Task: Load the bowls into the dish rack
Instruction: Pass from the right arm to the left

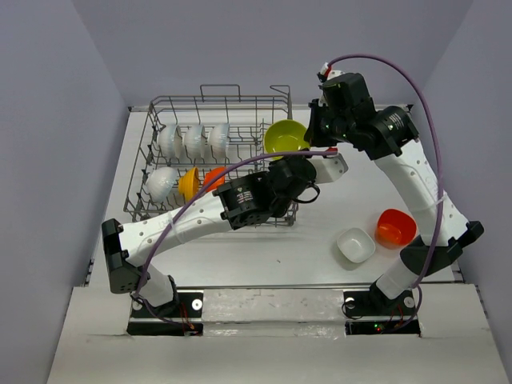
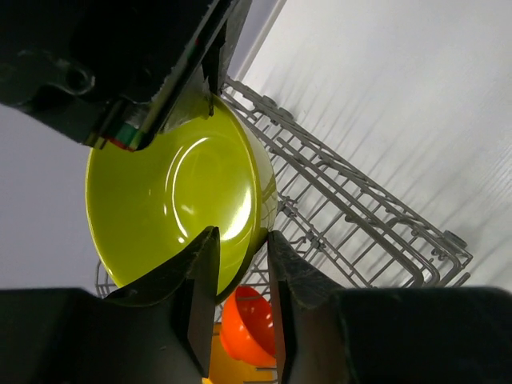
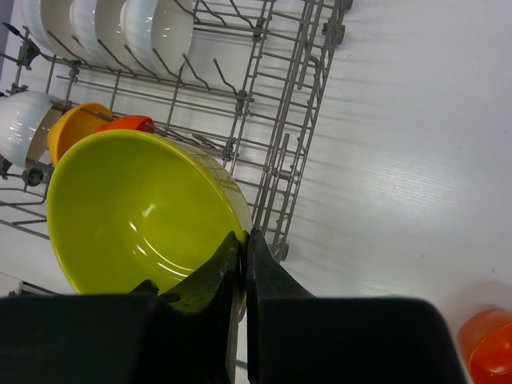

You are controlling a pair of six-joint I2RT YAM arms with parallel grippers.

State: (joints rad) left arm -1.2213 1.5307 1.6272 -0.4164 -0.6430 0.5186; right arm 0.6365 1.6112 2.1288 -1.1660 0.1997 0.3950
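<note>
The dish rack [image 1: 240, 104] is grey, the bench [image 1: 240, 260] white. The lime green bowl [image 1: 286, 136], orange-yellow bowl [image 1: 188, 182] and right-edge red-orange bowl [image 1: 395, 226] are plain.

Right gripper [image 3: 242, 240] pinched shut, left gripper [image 2: 238, 248] jaws apart, 2 arms outstretched

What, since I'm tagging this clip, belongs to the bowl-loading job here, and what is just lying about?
Job: rack; green bowl in the right pincer; white bowls, yellow bowl and orange bowl in the rack; square white bowl and red bowl on the table.
Just there: table, purple cable.
</note>
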